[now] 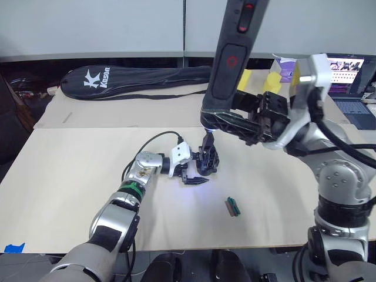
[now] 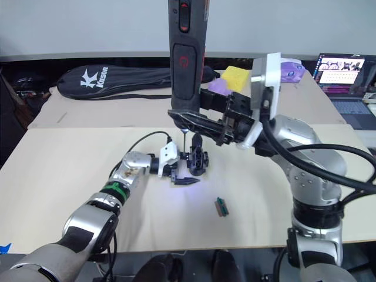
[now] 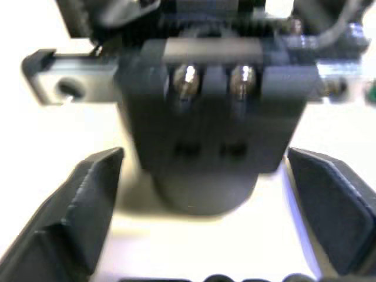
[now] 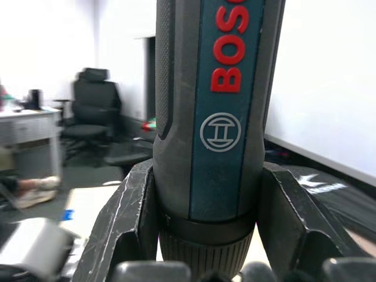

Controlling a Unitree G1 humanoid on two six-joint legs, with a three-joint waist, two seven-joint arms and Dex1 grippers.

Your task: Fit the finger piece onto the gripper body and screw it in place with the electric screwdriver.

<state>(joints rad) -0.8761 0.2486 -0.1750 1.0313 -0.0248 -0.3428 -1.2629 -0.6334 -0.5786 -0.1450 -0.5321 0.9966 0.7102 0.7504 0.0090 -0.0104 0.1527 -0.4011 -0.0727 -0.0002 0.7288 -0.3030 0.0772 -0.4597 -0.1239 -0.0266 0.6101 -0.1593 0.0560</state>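
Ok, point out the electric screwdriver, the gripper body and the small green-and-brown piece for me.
electric screwdriver (image 2: 187, 56): right eye view, on its dark handle below the red mark.
gripper body (image 2: 198, 162): right eye view, on the black block under the bit.
green-and-brown piece (image 1: 232, 207): left eye view, on its middle.

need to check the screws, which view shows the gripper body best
The left wrist view: the gripper body sits close up between the left gripper fingers, two screw heads visible. Both eye views show it small on the table, under the electric screwdriver. The right wrist view shows the screwdriver instead.

A pale table (image 1: 70, 194) carries the gripper body (image 1: 208, 160) centrally; a racket bag (image 1: 135, 82) lies along its far edge.
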